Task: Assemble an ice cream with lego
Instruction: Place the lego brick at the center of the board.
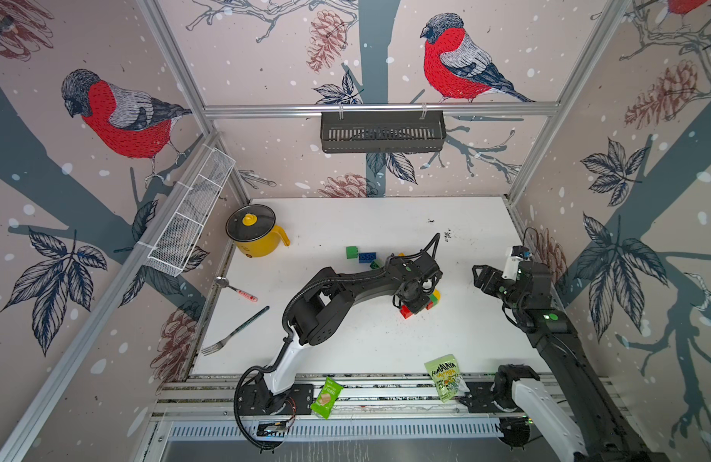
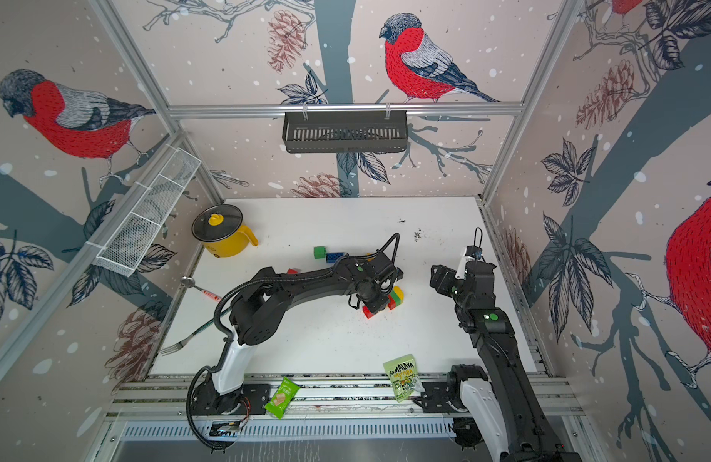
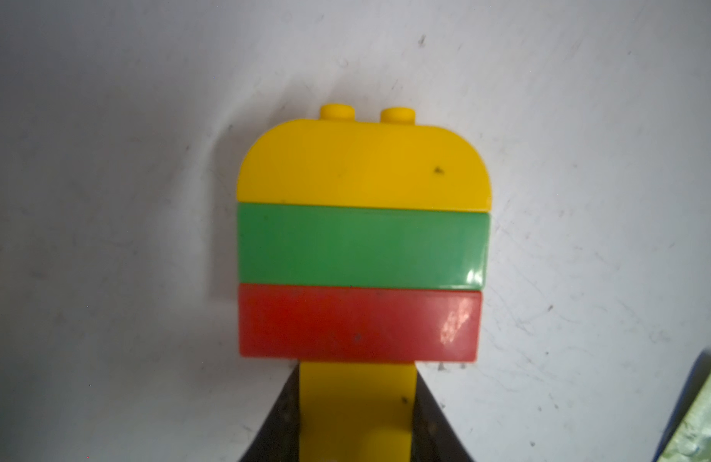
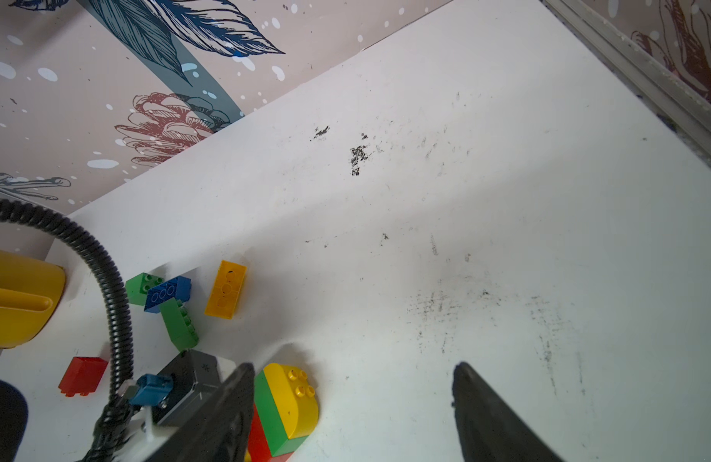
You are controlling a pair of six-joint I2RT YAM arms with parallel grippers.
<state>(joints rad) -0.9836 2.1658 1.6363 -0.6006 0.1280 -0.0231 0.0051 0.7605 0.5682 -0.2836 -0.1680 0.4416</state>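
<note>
Lab robot cell: aluminium frame (image 1: 381, 108), bird-print wall panels (image 1: 265, 60), white tabletop (image 1: 385, 344).

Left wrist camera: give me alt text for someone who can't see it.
A lego stack fills the middle: rounded yellow brick, green brick, red brick, then a narrow yellow brick gripped by the left pincer. Behind it is a scuffed white table.
</note>
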